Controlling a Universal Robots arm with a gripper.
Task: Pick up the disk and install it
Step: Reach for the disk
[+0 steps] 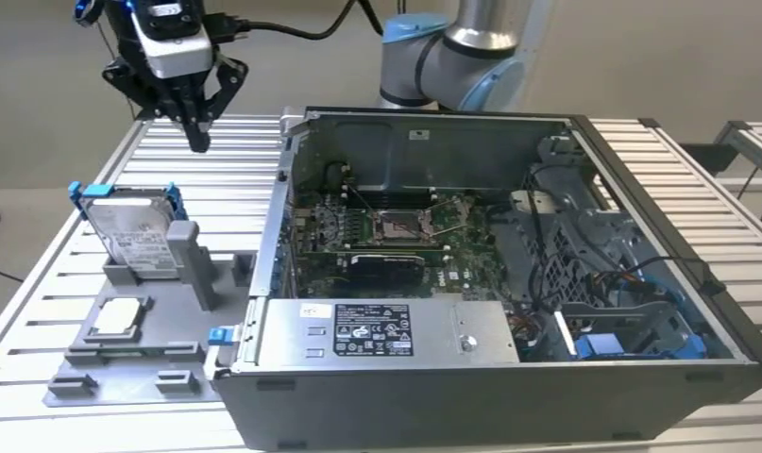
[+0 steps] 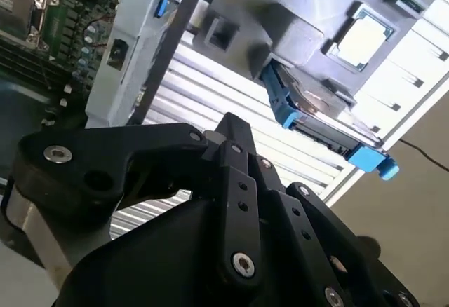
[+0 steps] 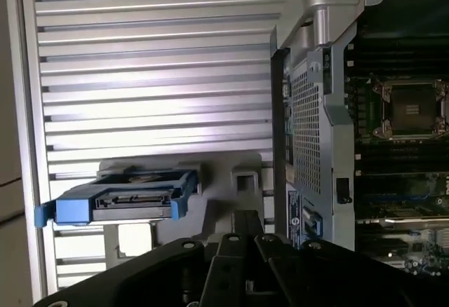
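The disk [image 1: 135, 231] stands on edge in its blue carrier, slotted into a grey holder [image 1: 189, 269] on the slatted tabletop [image 1: 34, 302], at nine o'clock of the open computer case [image 1: 507, 377] in the exterior view. The pincer [image 1: 199, 132] hangs at one o'clock of the disk, well apart from it, fingers pressed together (nothing between them). The pick, I judge, wants the fingers spread early, centred over the carrier's top edge and closing squarely.

The exterior view looks down at a slant on the whole slatted table [image 1: 696, 170] and open computer case [image 1: 418, 396]. Both wrist views ride close behind the gripper [image 2: 228, 121] [image 3: 242, 217], sharing the disk [image 2: 319, 107] [image 3: 130, 198] and case wall, apparently from opposite sides.
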